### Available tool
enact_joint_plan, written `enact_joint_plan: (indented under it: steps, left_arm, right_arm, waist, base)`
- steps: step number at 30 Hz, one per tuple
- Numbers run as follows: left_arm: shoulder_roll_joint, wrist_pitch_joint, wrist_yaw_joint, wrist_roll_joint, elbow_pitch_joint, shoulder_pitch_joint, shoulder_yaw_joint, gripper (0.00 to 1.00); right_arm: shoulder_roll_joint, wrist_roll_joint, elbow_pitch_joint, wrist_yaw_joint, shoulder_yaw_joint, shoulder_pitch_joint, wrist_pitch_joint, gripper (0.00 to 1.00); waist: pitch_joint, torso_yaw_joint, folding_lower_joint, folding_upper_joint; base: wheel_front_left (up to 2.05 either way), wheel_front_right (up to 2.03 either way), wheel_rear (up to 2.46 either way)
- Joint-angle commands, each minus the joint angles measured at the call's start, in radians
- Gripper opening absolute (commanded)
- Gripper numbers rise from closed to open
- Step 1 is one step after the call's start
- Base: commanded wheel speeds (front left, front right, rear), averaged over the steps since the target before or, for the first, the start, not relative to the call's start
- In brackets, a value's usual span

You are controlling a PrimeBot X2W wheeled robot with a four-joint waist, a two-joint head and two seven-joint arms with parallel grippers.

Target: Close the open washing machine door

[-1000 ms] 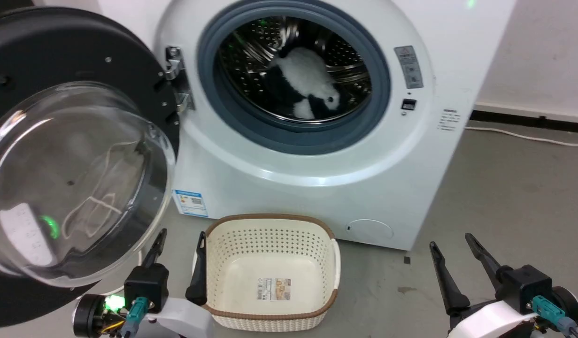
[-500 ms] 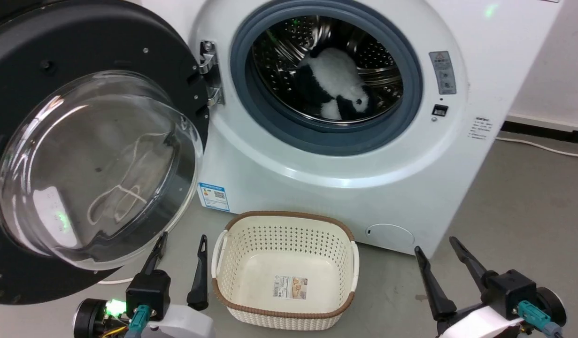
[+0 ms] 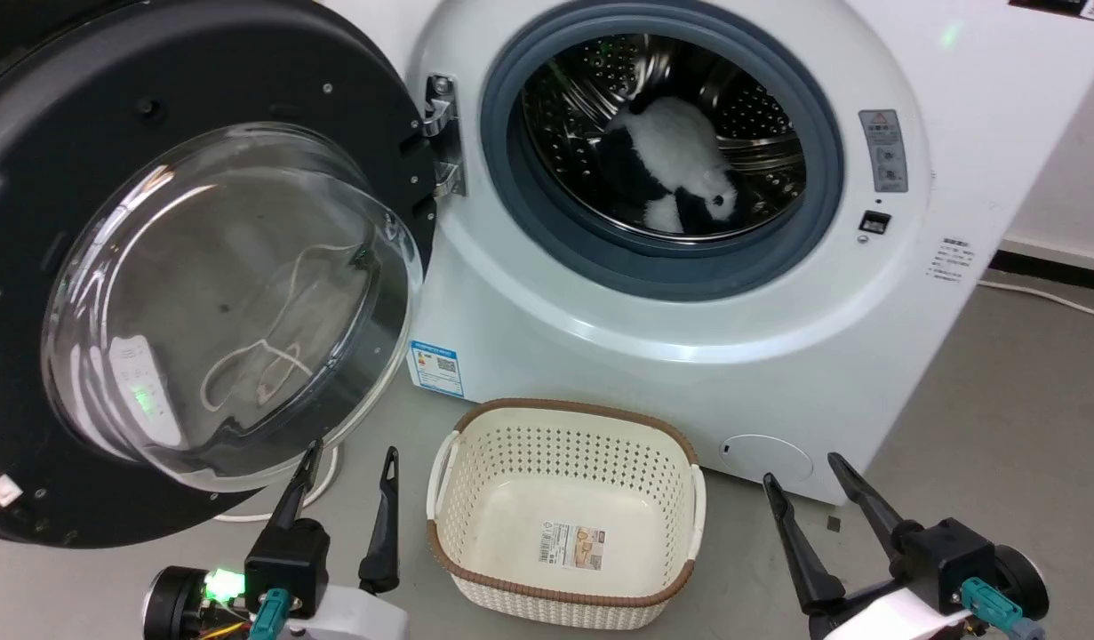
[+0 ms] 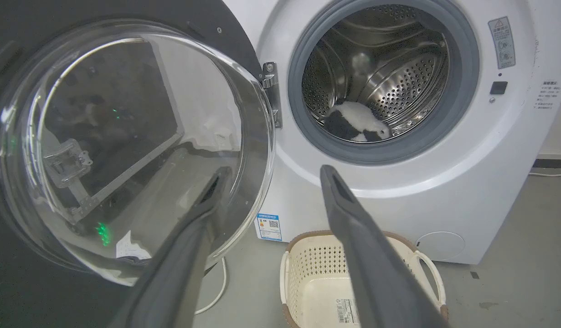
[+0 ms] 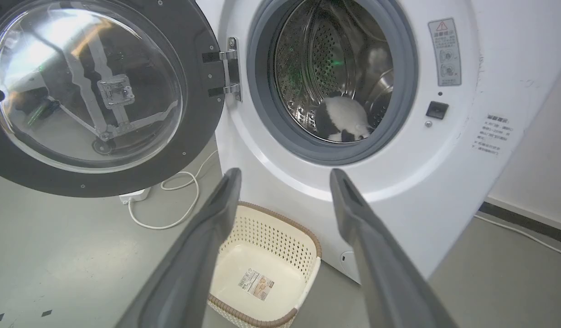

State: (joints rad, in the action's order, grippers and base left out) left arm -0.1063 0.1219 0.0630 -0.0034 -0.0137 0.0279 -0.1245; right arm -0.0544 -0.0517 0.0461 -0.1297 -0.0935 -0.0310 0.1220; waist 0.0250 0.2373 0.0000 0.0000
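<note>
Glossy black-rimmed washing machine door (image 3: 227, 293) is hanging wide open, left of the white washing machine (image 3: 689, 356). A black-and-white plush toy (image 3: 680, 169) is lying in the drum. The left gripper (image 3: 351, 453) and right gripper (image 3: 802, 469) are hovering low either side of a cream basket (image 3: 564, 404), fingers spread, holding nothing.

the left gripper (image 3: 350, 453) sits at the lower left of the head view, its two dark fingers (image 3: 382, 520) pointing up the frame, spread apart and holding nothing. a green light (image 3: 222, 584) glows at its wrist. the right gripper (image 3: 802, 471) sits at the lower right, likewise parted and empty, leaning toward the upper left above a pale forearm (image 3: 893, 618). in each wrist view the fingers rise from the bottom edge in a wide v.
</note>
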Motion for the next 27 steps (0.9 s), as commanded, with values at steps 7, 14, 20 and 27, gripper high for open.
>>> enact_joint_plan:
  steps: [7, 14, 20, 27]
  left_arm:
    - [-0.005, 0.022, 0.016, -0.016, -0.004, 0.020, -0.012, 1.00]
    - [-0.010, 0.041, 0.027, -0.020, -0.013, 0.032, -0.012, 1.00]
    - [-0.011, 0.054, 0.032, -0.019, -0.016, 0.041, -0.017, 1.00]
    - [-0.009, 0.068, 0.043, -0.019, -0.015, 0.053, -0.023, 1.00]
  right_arm:
    - [0.001, -0.011, 0.008, -0.001, -0.014, -0.007, 0.022, 1.00]
    - [0.001, -0.019, 0.015, -0.001, -0.029, -0.012, 0.041, 1.00]
    - [0.002, -0.025, 0.022, -0.001, -0.040, -0.015, 0.054, 1.00]
    - [0.002, -0.031, 0.029, -0.001, -0.047, -0.022, 0.068, 1.00]
  waist:
    - [0.003, 0.030, 0.0000, 0.0000]
    - [0.004, 0.067, 0.0000, 0.0000]
    - [0.006, 0.091, 0.0000, 0.0000]
    - [0.010, 0.117, 0.0000, 0.0000]
  base:
    - [0.00, 0.00, 0.00]
    - [0.00, 0.00, 0.00]
    - [0.00, 0.00, 0.00]
    - [0.00, 0.00, 0.00]
